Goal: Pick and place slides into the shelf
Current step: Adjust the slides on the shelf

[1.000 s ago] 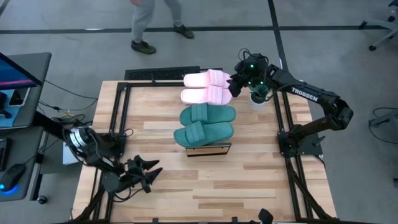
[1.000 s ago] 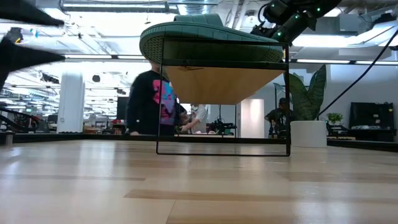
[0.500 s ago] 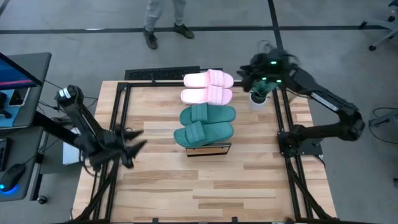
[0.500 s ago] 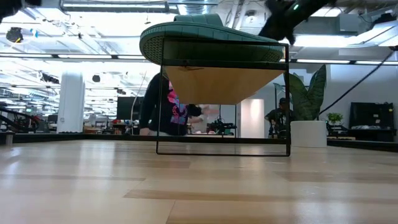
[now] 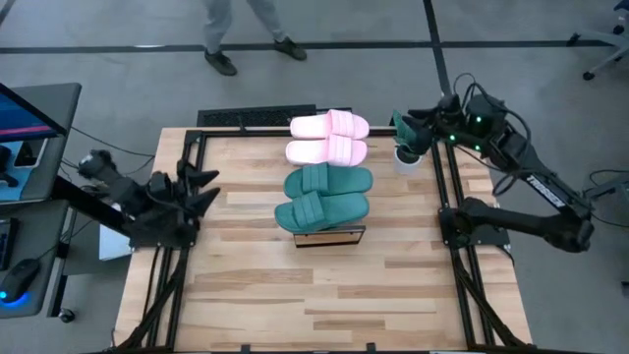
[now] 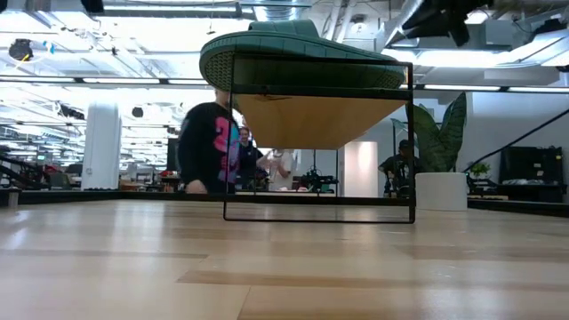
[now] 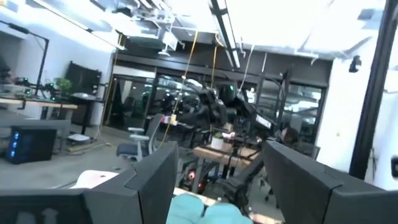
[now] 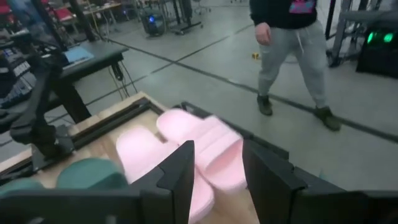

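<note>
Light wood-plank tabletop (image 5: 295, 285) edged by a black metal frame, seen from above. At its far centre stands the shelf (image 5: 331, 236), a long, narrow low rack with a light wood plank top and thin black frame, only its near end showing. All four soft foam slides lie side by side across the shelf: two dark teal-green slides (image 5: 324, 198) at the near end, two light pink slides (image 5: 328, 138) at the far end, each touching its neighbour. In the low view the nearest teal slide overhangs the rack top. Left pincer (image 5: 201, 187), fingers spread apart and empty, hangs over the tabletop's left edge, well apart from the shelf. Right pincer (image 5: 405, 131), fingers parted and empty, hangs near the tabletop's far right corner, near the pink slides. A person (image 5: 236, 34) walks on the floor beyond.
</note>
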Robot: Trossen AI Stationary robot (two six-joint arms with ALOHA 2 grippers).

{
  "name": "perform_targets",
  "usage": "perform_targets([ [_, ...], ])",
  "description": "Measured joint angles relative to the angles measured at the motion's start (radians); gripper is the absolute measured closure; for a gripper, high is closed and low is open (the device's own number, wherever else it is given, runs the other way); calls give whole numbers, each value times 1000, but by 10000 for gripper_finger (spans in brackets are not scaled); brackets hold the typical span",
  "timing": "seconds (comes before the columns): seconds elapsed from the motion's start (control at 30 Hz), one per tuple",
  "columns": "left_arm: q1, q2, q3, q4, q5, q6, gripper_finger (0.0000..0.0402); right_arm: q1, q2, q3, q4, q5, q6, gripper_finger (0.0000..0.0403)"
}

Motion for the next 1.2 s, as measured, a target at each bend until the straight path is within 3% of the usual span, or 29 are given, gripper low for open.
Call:
perform_targets([
  [0.17, 259, -2, 0, -129, 245, -203, 175, 13, -36, -62, -2, 22, 37, 274],
  [0.37, 619, 170, 14, -138, 528, -426, 175, 49, -38, -98, 11, 23, 57, 274],
  [0.5, 835, 323, 111, -123, 815, -434, 175, 51, -37, -101, 10, 24, 38, 274],
  [0.63, 1020, 508, 247, -130, 1022, -420, 175, 51, -38, -101, 16, 27, 25, 274],
  [0.77, 1181, 658, 390, -153, 1374, -411, 175, 51, -37, -101, 17, 64, -17, 274],
  [0.83, 1240, 723, 449, -146, 1500, -422, 175, 50, -37, -101, 17, 86, -45, 274],
  [0.97, 1332, 815, 542, -150, 1625, -437, 175, 50, -37, -101, 17, 109, -70, 274],
  [1.2, 1387, 912, 642, -147, 1632, -343, 175, 42, -38, -101, 9, 127, -59, 274],
])
